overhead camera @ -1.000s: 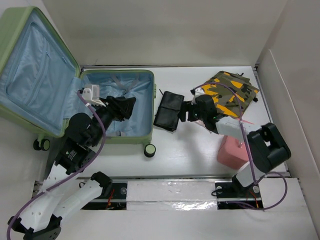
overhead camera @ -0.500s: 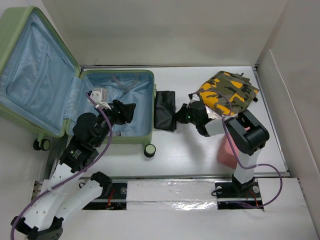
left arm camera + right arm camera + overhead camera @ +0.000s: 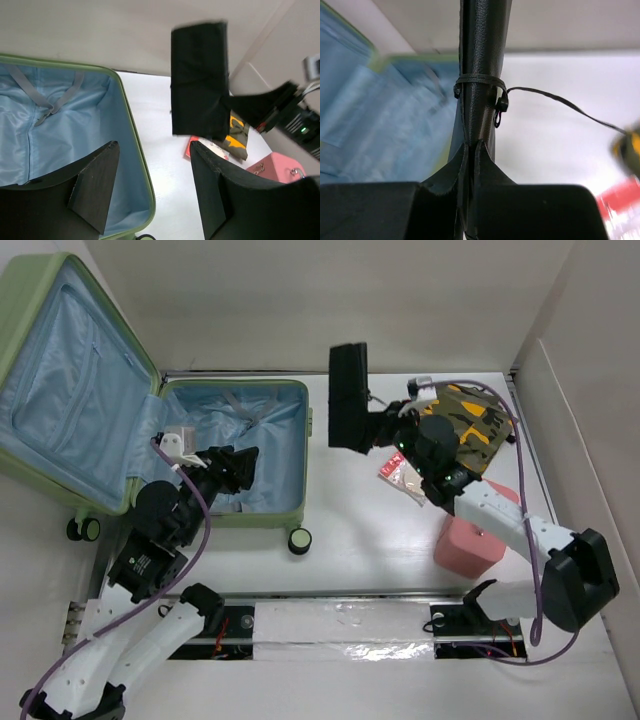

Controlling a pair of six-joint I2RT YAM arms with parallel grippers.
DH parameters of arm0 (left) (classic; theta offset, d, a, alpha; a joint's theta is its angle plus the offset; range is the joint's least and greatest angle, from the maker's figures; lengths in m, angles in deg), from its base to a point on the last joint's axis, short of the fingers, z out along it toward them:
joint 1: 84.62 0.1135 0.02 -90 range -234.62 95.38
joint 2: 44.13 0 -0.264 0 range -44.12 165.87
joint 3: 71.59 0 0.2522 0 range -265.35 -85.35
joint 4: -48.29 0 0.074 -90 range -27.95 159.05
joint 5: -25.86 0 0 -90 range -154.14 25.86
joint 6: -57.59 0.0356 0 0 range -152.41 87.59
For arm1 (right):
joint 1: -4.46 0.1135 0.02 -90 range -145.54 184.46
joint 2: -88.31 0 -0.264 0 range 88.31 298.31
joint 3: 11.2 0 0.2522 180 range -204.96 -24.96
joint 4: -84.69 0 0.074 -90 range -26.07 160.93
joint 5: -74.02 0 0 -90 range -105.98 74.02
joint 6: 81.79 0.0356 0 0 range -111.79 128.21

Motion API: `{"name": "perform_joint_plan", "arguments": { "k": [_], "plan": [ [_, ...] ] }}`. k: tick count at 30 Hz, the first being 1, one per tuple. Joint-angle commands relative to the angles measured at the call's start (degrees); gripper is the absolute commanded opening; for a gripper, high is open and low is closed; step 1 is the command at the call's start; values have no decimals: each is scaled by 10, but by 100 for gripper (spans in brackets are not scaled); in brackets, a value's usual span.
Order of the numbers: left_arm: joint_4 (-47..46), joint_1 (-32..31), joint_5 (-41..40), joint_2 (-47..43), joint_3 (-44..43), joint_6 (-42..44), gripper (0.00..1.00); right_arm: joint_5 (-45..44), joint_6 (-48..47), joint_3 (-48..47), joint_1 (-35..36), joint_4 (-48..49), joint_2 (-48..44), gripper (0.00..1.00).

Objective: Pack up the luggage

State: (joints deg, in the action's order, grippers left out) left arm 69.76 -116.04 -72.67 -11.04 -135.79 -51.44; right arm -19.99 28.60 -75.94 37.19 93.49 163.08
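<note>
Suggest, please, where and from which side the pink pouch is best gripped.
The pink pouch is a boxy block sitting flat on the table, with its top face open to view. I would come straight down from above and close on two opposite side walls near the middle. The right gripper is shut on the black pouch, so it would have to let that go first.

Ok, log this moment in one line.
right gripper: shut on black pouch, aloft, unpacked | left gripper: open over luggage

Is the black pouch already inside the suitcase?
No, the right gripper holds the black pouch up in the air, outside the suitcase and to its right.
</note>
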Motion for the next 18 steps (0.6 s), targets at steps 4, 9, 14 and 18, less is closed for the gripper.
{"name": "perform_joint_plan", "arguments": {
  "k": [4, 9, 14, 18],
  "plan": [
    [-25, 1, -37, -21, -1, -5, 54, 112, -23, -188, 77, 1, 116, 0],
    [-22, 1, -34, -21, -28, -21, 55, 175, 27, -322, 96, -31, 240, 88],
    [-5, 1, 4, 46, -51, -36, 52, 109, -2, -160, 48, -3, 128, 76],
    [-20, 1, 78, 136, -64, -56, 39, 60, -35, -55, 22, -1, 5, 6]
  ]
}}
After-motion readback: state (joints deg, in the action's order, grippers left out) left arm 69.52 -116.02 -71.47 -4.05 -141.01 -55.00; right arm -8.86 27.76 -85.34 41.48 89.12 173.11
